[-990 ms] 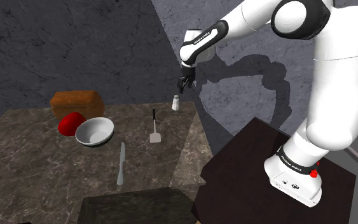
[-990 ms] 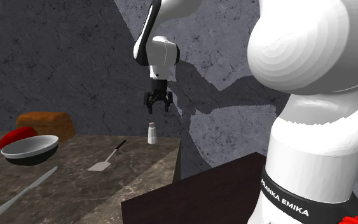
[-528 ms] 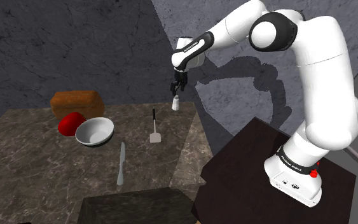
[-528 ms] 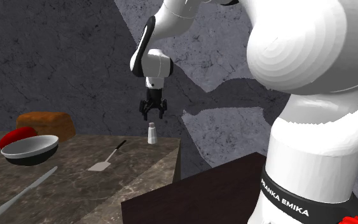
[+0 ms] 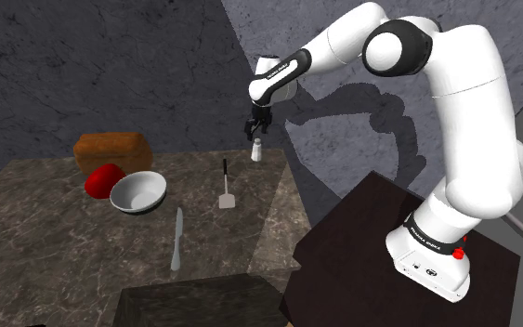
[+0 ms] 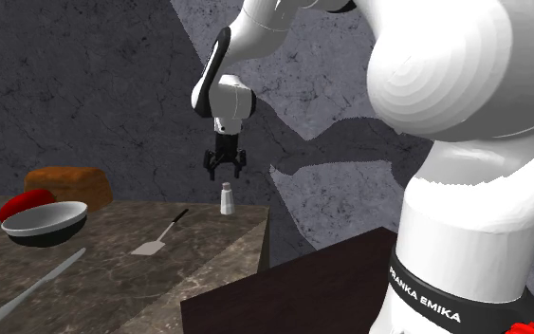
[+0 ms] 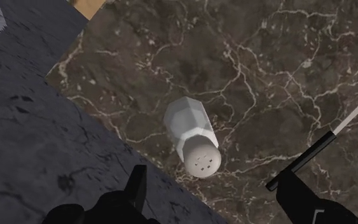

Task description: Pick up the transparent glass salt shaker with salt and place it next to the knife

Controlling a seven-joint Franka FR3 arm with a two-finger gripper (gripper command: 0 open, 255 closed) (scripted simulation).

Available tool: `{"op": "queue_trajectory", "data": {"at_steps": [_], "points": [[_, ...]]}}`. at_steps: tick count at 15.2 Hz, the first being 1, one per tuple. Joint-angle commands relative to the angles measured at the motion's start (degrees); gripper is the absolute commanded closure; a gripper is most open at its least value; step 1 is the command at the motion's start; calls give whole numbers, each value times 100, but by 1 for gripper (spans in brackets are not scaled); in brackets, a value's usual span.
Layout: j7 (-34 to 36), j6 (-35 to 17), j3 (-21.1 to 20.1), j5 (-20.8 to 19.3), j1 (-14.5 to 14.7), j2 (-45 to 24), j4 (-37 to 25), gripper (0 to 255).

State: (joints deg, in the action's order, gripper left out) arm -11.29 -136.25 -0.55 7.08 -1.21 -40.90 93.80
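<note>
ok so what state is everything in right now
white faceted salt shaker with a perforated cap: upright on the dark marble counter, not held
black two-finger hand: open, above the shaker, apart from it
grey knife: lying flat on the counter
grey spatula with black handle: lying flat
white bowl: mouth up, empty

The arm was glossy white, built of rounded, bulging segments with a dark joint ring between them. Its gripper was all black, just below a dark wrist band with white lettering. Farthest from the gripper, a black band read "FRANKA EMIKA", with a red button nearby.
</note>
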Motion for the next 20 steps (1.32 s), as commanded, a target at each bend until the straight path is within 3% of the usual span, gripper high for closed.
{"op": "queue_trajectory", "data": {"at_steps": [1,5,6,13,14,15,16,18,19,20], "points": [[-579,-23,-90,-118,-132,-312,-44,0],[-504,-30,-217,-247,-242,-315,-42,0],[-518,-24,-218,-243,-255,-215,49,255],[-594,134,-200,-243,-334,-296,-189,255],[-615,25,-203,-235,-345,-260,-42,255],[-344,252,-289,-227,-282,21,-36,255],[-344,252,-290,-227,-283,21,-36,0],[284,-1795,35,-466,145,535,1543,0],[518,-2330,194,-564,334,590,1880,0],[510,-2366,199,-552,339,511,1838,0]]}}
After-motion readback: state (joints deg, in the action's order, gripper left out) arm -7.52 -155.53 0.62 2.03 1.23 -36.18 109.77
